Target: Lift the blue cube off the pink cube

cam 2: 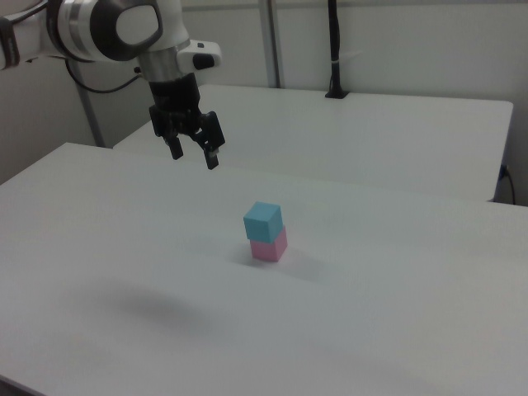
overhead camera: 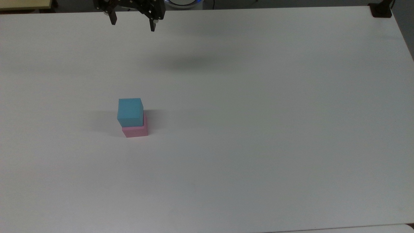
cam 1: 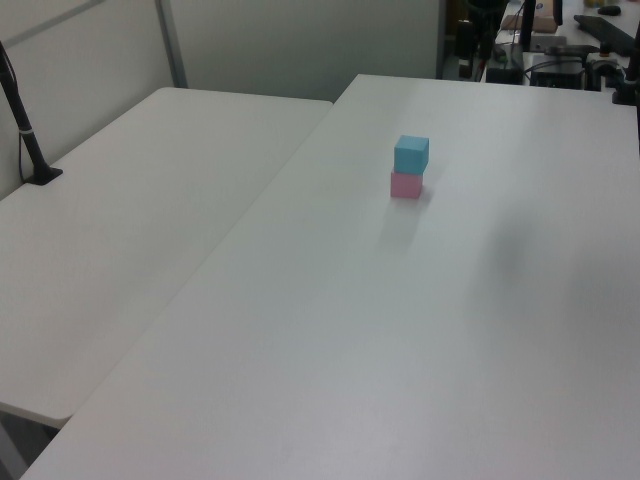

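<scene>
The blue cube (overhead camera: 130,111) rests on top of the pink cube (overhead camera: 136,130) on the white table, left of centre in the top view. Both also show in the left view, blue cube (cam 1: 411,154) over pink cube (cam 1: 406,185), and in the right view, blue cube (cam 2: 263,219) over pink cube (cam 2: 270,247). My gripper (overhead camera: 133,26) hangs open and empty high above the table at the top view's upper edge, far from the stack. In the right view the gripper (cam 2: 193,155) is up and to the left of the cubes.
The white table (overhead camera: 258,129) is bare around the stack. A second table (cam 1: 130,200) adjoins it on the left view's left, with a black pole (cam 1: 25,130) clamped at its edge. A black clamp (overhead camera: 381,11) sits at the top view's upper right corner.
</scene>
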`<state>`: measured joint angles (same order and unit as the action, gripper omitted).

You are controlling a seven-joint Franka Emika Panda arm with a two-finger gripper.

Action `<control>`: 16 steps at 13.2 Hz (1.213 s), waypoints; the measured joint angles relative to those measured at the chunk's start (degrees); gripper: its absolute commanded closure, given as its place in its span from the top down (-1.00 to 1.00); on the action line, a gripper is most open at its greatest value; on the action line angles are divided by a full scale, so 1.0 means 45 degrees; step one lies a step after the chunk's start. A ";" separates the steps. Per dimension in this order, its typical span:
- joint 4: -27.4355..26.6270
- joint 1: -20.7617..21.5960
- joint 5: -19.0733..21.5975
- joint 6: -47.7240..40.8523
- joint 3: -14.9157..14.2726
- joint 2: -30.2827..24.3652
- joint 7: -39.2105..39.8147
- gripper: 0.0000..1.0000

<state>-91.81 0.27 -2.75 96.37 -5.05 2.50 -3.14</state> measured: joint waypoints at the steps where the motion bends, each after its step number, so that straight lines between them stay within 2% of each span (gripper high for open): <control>1: -0.0001 -0.0001 0.0000 0.0000 -0.0001 0.0063 0.0000 1.00; 4: -0.0036 -0.0099 0.0003 0.1045 -0.0024 0.0595 0.0367 1.00; 13: -0.0002 -0.0493 0.0009 0.4581 -0.0046 0.3730 0.1317 1.00; 16: 0.0012 -0.0492 -0.0016 0.5400 -0.0045 0.4281 0.1356 1.00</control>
<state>-91.76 -1.94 -2.82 120.68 -5.25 21.76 2.96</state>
